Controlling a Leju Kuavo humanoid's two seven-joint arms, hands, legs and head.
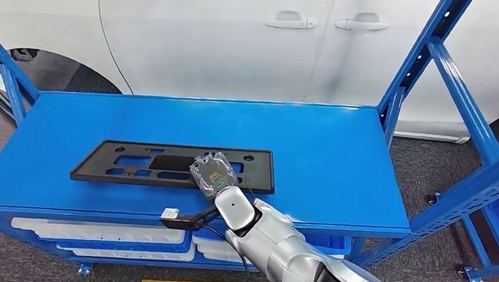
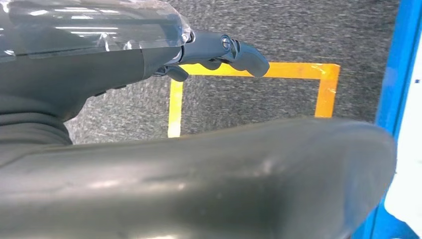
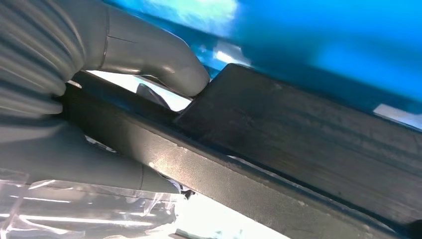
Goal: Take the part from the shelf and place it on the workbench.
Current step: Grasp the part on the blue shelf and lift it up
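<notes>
Half done by my reckoning: my right hand [image 1: 212, 176] grips black part [image 1: 175, 164] flat on blue shelf [image 1: 341, 156]; lift, carry to workbench remain.

Silver right arm [image 1: 292, 250], rounded glossy shells, a black cable running along it. The right hand [image 1: 213, 173] wears crinkled clear plastic; left hand [image 2: 219, 52] shows dark fingers and a screw

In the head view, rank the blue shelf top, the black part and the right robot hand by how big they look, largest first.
1. Blue shelf top, widest by far.
2. Black part, a long flat panel lying on it.
3. Right robot hand, smallest, even though it is nearer the camera; it grips the part's front edge.
</notes>
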